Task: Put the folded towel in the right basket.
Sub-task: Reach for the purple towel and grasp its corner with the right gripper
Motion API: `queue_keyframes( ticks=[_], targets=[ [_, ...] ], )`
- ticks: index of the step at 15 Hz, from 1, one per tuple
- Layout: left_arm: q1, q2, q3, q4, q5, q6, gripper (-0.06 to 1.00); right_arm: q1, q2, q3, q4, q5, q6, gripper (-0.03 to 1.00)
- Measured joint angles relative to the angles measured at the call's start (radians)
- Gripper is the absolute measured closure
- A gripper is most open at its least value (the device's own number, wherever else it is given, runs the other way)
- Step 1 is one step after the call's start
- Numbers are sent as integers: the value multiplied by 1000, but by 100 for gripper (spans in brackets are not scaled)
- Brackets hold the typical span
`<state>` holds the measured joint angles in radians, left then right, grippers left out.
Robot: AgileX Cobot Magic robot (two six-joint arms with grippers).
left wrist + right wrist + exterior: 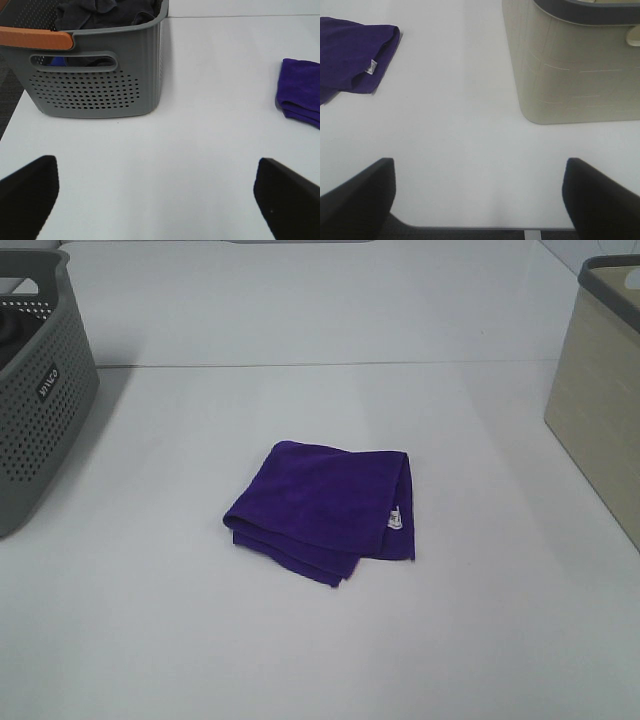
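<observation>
- Purple folded towel (pixel 325 512) lies flat, out beyond both pairs of fingers.
- Left gripper (pixel 160 200): fingers wide apart, gripping nothing.
- Right gripper (pixel 479 197): same, beige basket (pixel 570 75) ahead.

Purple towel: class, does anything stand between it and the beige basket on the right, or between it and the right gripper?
Nothing visible does. Only bare white table separates the folded towel from the right basket, and the right wrist view shows the same between the open right gripper and the towel.

The purple folded towel (pixel 325 508) lies flat in the middle of the white table (pixel 300 660), its white tag showing. The beige, grey-rimmed right basket (pixel 598 410) stands upright, well apart.
</observation>
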<state>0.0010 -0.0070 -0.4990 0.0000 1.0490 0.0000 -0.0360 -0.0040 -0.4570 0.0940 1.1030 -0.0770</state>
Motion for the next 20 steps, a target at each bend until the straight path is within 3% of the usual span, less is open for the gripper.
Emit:
queue_keyframes(
  ticks=[20],
  targets=[
    [0,0,0,0,0,0,-5,0,0,0,0,0,0,9]
  ],
)
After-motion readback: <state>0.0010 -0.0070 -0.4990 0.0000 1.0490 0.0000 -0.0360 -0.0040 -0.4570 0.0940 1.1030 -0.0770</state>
